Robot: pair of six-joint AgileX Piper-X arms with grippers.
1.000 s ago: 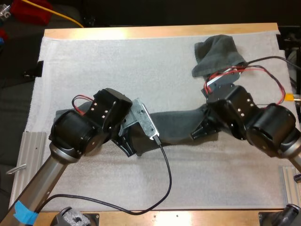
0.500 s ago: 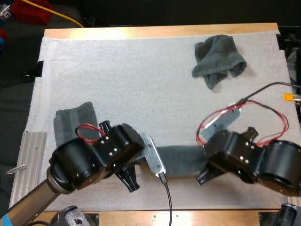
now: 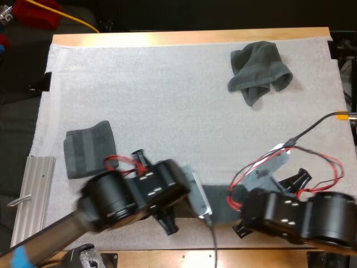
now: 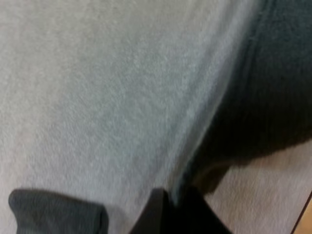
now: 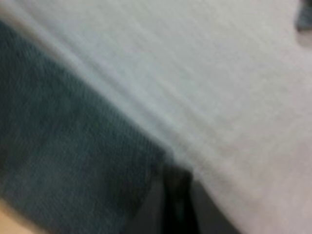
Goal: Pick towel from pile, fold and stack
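Note:
A dark grey-green towel (image 3: 218, 202) hangs stretched between my two grippers close to the mat's near edge. My left gripper (image 3: 168, 223) is shut on its left end and my right gripper (image 3: 239, 228) is shut on its right end. In the left wrist view the towel (image 4: 273, 92) runs from the closed fingers (image 4: 158, 214) across the mat. In the right wrist view the fingers (image 5: 178, 192) pinch the towel's (image 5: 63, 156) edge. A folded towel (image 3: 88, 148) lies at the mat's left. A crumpled towel (image 3: 259, 68) sits at the far right.
The white mat (image 3: 167, 95) spreads wide between the folded and crumpled towels. A ribbed metal plate (image 3: 30, 195) lies along the table's left edge. The table's wooden front edge (image 3: 223, 258) runs just below both grippers.
Both arms have pulled the stretched towel from mid-mat toward the near edge. The folded towel at the left, covered by my left arm before, now lies in plain sight.

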